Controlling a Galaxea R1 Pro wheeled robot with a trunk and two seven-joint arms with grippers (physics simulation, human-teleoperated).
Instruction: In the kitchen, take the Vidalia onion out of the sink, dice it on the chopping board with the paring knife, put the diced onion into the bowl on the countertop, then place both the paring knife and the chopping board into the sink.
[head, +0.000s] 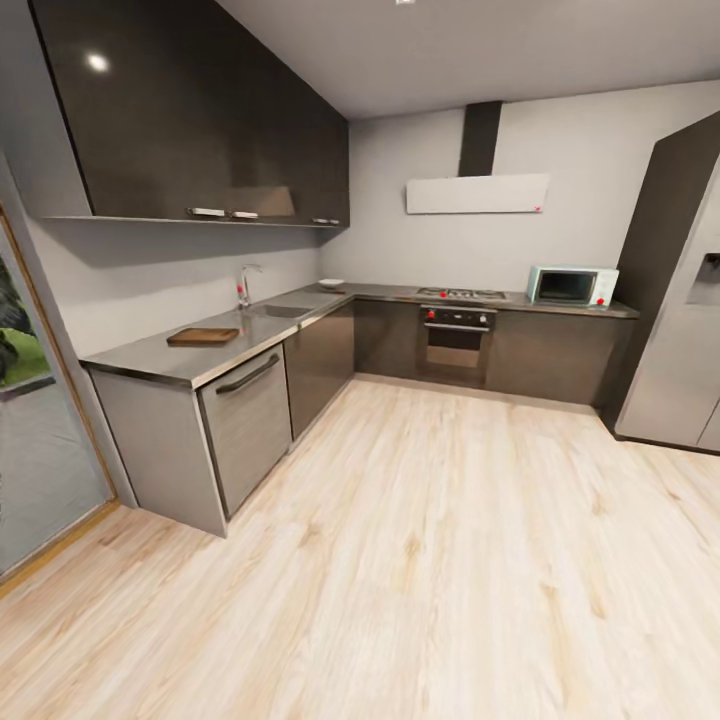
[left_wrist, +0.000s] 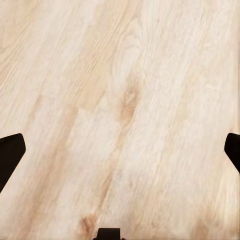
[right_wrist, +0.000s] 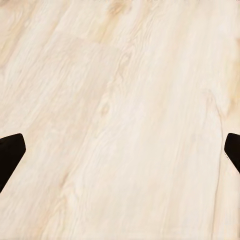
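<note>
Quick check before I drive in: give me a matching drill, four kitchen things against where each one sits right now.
Things:
1. chopping board
2. bowl
3. microwave
4. tap

Places:
A. at the back edge of the sink
B. on the near end of the countertop
C. at the far corner of the counter, left of the hob
D. right of the hob, near the fridge

Pairs: 1-B, 2-C, 3-D, 4-A

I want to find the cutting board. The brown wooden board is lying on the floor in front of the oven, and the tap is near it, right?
Not quite. The head view shows the chopping board lying on the countertop, not on the floor. The tap is near it, just beyond it along that counter.
</note>
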